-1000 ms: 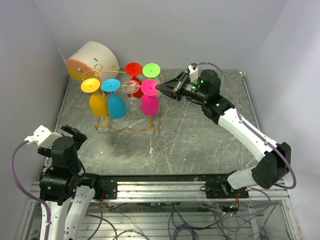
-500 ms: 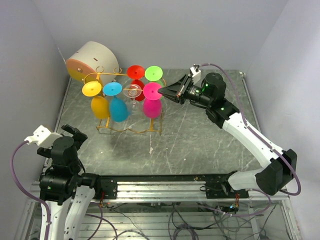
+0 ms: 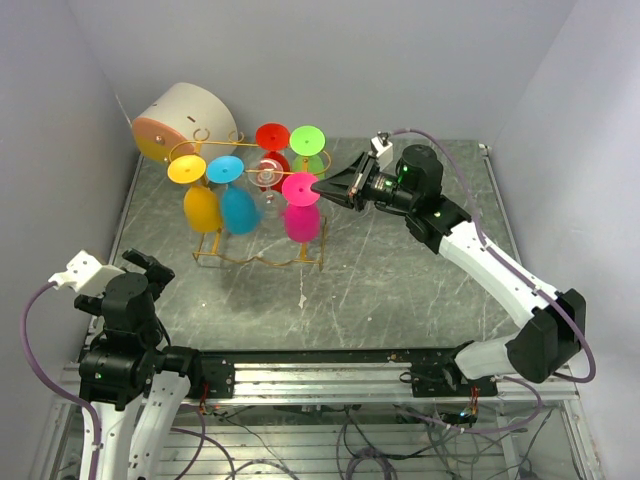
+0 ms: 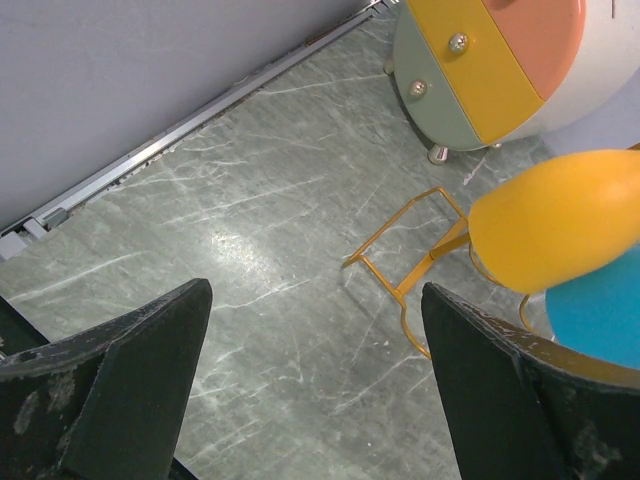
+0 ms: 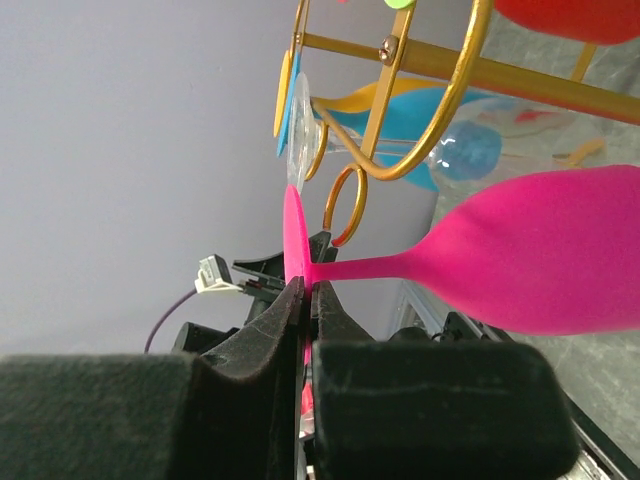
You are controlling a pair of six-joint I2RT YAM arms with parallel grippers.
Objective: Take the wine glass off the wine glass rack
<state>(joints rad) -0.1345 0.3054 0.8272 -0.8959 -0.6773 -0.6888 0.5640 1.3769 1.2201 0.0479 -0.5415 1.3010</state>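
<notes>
- Glass: pink wine glass (image 3: 301, 214), hanging bowl-down at the right end of the wine glass rack (image 3: 262, 262), in line with the blue glass (image 3: 238, 209) and yellow glass (image 3: 200, 208). Whether its foot bears on the top rail cannot be told.
- Handling: probably light, rigid and smooth. The opaque colour suggests plastic, and the thin stem looks like the weak point. Being bowl-heavy, it is likely to swing if held loosely.
- Grasp site: the stem just under the foot disc, where the disc would stop any downward slip.
- Right gripper (image 3: 325, 186): fingers (image 5: 260, 320) pinched tight on that rim, with the stem just beyond the fingertips.
- Left gripper (image 4: 315, 298): jaws spread wide, holding nothing, above the table (image 4: 200, 230) near the rack's left end.
</notes>
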